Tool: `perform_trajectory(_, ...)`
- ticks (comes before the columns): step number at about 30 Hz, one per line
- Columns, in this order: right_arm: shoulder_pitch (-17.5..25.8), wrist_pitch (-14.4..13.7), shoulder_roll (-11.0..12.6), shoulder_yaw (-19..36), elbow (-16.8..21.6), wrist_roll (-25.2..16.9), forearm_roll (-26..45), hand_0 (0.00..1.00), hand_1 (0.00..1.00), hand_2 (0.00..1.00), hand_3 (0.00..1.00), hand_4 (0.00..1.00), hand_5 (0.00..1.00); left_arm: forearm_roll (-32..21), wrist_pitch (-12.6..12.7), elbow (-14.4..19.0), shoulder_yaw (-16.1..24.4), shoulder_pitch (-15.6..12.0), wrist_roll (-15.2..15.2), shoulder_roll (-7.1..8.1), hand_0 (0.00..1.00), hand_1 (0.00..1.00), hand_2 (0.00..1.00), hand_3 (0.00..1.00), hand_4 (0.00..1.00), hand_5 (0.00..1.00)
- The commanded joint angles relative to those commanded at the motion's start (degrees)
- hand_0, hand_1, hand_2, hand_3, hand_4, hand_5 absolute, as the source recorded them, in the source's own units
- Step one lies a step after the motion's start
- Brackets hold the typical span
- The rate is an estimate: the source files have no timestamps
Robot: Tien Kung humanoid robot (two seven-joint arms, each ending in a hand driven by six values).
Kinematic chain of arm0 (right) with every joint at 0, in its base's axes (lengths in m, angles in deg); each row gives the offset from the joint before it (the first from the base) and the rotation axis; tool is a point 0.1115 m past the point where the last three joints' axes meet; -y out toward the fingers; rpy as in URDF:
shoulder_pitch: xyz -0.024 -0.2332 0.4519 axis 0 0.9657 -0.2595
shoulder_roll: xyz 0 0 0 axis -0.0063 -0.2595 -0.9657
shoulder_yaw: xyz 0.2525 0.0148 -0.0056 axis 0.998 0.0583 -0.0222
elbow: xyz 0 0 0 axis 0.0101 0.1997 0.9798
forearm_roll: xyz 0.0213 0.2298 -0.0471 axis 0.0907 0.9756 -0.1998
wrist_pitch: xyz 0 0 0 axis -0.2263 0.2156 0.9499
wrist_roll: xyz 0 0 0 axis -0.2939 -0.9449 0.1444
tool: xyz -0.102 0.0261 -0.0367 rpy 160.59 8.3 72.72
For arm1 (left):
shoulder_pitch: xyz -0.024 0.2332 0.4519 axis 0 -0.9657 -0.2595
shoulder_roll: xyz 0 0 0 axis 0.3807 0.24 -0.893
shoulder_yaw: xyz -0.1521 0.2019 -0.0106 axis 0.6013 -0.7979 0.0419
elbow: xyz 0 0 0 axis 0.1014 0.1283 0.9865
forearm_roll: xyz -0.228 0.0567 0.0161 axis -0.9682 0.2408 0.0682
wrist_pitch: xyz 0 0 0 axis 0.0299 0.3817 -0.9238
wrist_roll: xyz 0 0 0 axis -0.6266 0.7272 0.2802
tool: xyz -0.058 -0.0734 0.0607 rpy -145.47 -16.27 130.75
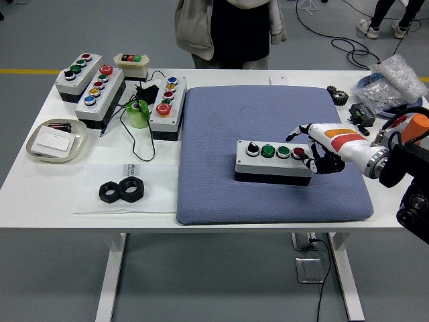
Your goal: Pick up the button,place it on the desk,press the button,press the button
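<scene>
A grey button box [273, 161] with a black knob, two green buttons and a red button [298, 152] lies on the blue mat [221, 134]. My right hand [312, 151] is at the box's right end. Its white index finger [301, 129] sticks out to the left, raised just above the red button. The other fingers [325, 164] are curled beside the box's end and hold nothing. My left arm does not show.
Three more button boxes [167, 104] stand at the back left beside a green tape roll [139, 114]. A tray [56, 141] and black nuts [122, 190] lie front left. Parts and a plastic bag [392, 84] sit at the right. A person [228, 30] stands behind the table.
</scene>
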Motion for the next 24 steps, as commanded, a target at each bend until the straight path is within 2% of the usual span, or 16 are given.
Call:
perform_trajectory(6, -0.34, 0.5, -0.5, -0.54, -0.62, 0.29, 0.19, 0.255, 0.01, 0.139, 0.748, 0.529, 0.002, -0.26, 0.01, 0.04, -0.18, 0.11, -0.07, 0.03, 0.747, 0.782, 0.856, 0.773, 0.549, 0.998)
perform_trajectory(16, -1.84, 1.48, -1.8, -4.87, -3.14, 0.64, 0.37, 0.255, 0.014, 0.14, 0.753, 0.525, 0.002, -0.88, 0.08, 0.12, -0.57, 0.41, -0.24, 0.03, 0.746, 0.782, 0.856, 0.773, 0.548, 0.998)
perform_trajectory(24, -2.24, 1.81, -1.91, -4.65, -2.88, 0.86, 0.53, 0.251, 0.012, 0.138, 0.753, 0.523, 0.002, -1.34, 0.07, 0.08, -0.82, 0.58, -0.38, 0.02, 0.747, 0.782, 0.856, 0.773, 0.549, 0.998)
